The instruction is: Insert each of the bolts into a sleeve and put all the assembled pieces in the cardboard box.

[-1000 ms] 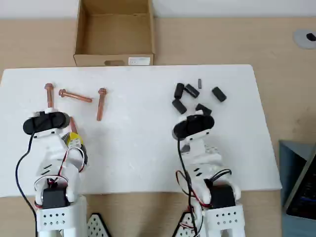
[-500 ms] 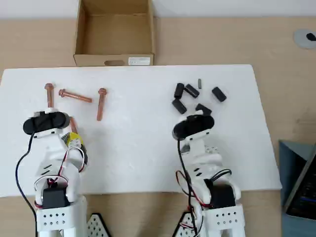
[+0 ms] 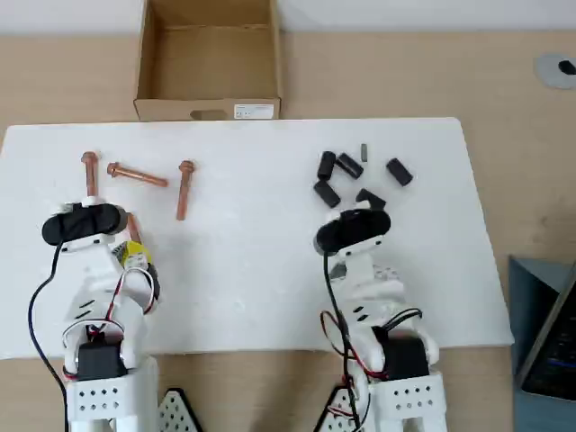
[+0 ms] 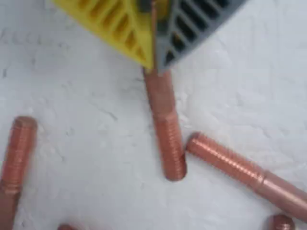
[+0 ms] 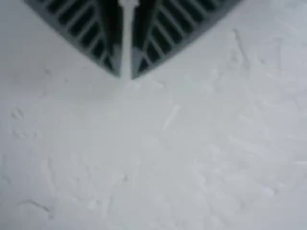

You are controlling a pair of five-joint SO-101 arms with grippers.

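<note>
The left gripper [image 4: 154, 66] is closed above a copper bolt [image 4: 168, 139] lying on the white mat [image 3: 261, 270], with three more bolts [image 3: 137, 175] just beyond it. The right gripper [image 5: 126, 72] is closed over bare mat, near the black sleeves [image 3: 349, 166]. The cardboard box [image 3: 209, 110] stands at the mat's far edge.

bolts [image 3: 184, 189] coppery orange. sleeves [image 3: 327, 193] black. cardboard box [image 3: 144, 63] plain brown. mat [image 3: 252, 261] white, table [image 3: 387, 76] tan. left gripper [image 4: 154, 67] half yellow half grey, ribbed slats. right gripper [image 5: 125, 74] all grey, same ribbing.

On the mat [image 3: 252, 270], bolts [image 3: 137, 175] lie left, sleeves [image 3: 326, 165] right (clustered together), cardboard box [image 3: 207, 110] behind.
</note>
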